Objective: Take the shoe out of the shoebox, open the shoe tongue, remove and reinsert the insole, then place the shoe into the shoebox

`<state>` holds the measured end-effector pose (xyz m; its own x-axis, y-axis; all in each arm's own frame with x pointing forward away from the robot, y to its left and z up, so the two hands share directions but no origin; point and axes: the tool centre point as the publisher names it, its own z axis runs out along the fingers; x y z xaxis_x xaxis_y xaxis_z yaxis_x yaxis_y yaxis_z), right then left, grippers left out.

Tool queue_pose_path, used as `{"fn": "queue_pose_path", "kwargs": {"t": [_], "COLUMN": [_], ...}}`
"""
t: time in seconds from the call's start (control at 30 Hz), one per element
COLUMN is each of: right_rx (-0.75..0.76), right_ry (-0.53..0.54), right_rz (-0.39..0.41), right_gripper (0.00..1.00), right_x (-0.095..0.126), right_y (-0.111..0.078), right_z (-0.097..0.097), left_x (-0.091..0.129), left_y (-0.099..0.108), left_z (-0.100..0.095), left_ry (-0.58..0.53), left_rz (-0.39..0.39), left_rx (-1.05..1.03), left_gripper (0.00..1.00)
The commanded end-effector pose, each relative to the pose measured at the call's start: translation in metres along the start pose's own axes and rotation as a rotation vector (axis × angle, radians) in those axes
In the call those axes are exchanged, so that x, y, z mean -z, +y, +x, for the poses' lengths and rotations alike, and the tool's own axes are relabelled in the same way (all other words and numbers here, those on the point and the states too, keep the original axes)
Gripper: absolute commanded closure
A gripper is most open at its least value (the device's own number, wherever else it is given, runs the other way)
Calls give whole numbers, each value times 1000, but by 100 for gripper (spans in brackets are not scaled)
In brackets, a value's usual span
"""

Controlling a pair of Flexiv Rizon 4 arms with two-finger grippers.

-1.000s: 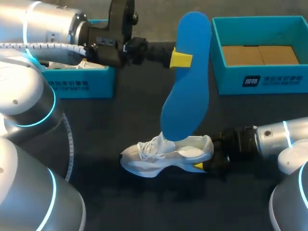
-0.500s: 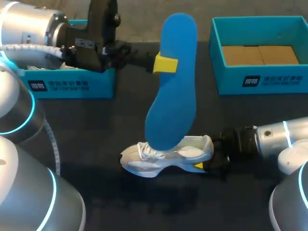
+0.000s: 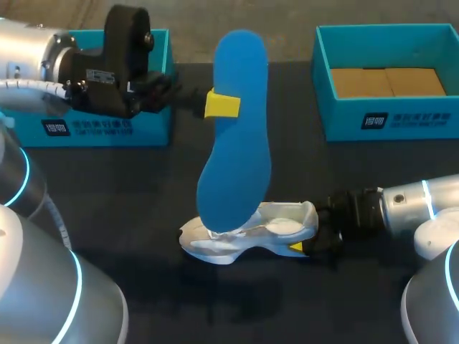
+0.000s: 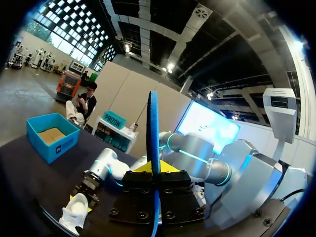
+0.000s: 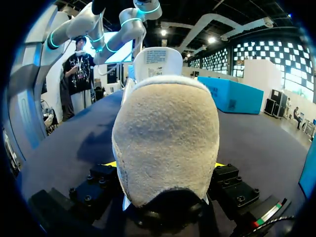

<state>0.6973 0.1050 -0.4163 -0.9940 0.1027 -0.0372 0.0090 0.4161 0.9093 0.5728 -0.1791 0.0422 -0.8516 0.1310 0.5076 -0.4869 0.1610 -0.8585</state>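
Observation:
A white shoe (image 3: 247, 233) lies on the dark table, toe pointing left. My right gripper (image 3: 307, 244) is shut on its heel; in the right wrist view the heel (image 5: 165, 133) fills the space between the two fingers of that gripper (image 5: 164, 165). My left gripper (image 3: 221, 104) is shut on the blue insole (image 3: 237, 143), which it holds upright above the shoe, lower end over the laces. In the left wrist view the insole (image 4: 153, 128) stands edge-on between the fingers of the left gripper (image 4: 154, 172), with the shoe (image 4: 75, 216) far below. The teal shoebox (image 3: 387, 123) stands open at the back right.
A second teal box part (image 3: 107, 129) sits at the back left, under my left arm. In the left wrist view the shoebox (image 4: 49, 136) lies beyond my right arm (image 4: 101, 168). Bare dark table lies in front of the shoe and between the two boxes.
My left arm has drawn back to the left with the insole; its lower end slid from the shoe's opening toward the toe. The right gripper and the shoe stayed put.

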Motion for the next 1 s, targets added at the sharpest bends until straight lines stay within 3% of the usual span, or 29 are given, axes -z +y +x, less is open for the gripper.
{"fn": "queue_pose_path", "kwargs": {"t": [0.03,0.47,0.5,0.53,0.57,1.0], "right_rx": [1,0,-5,-11,-11,4], "right_ry": [-3,-8,-18,-28,-27,-39], "right_rz": [2,1,1,3,5,67], "right_gripper": [100,100,95,51,0,0], "right_x": [0,1,3,4,6,26], "right_y": [0,0,0,0,0,1], "right_z": [2,2,2,2,2,5], "left_x": [7,10,10,10,10,10], "left_y": [4,5,5,5,5,5], "left_z": [4,1,1,1,1,1], "left_ry": [-10,7,7,7,7,7], "left_rz": [8,13,13,13,13,13], "left_rx": [13,35,35,35,35,35], "left_gripper": [100,100,100,100,100,100]}}
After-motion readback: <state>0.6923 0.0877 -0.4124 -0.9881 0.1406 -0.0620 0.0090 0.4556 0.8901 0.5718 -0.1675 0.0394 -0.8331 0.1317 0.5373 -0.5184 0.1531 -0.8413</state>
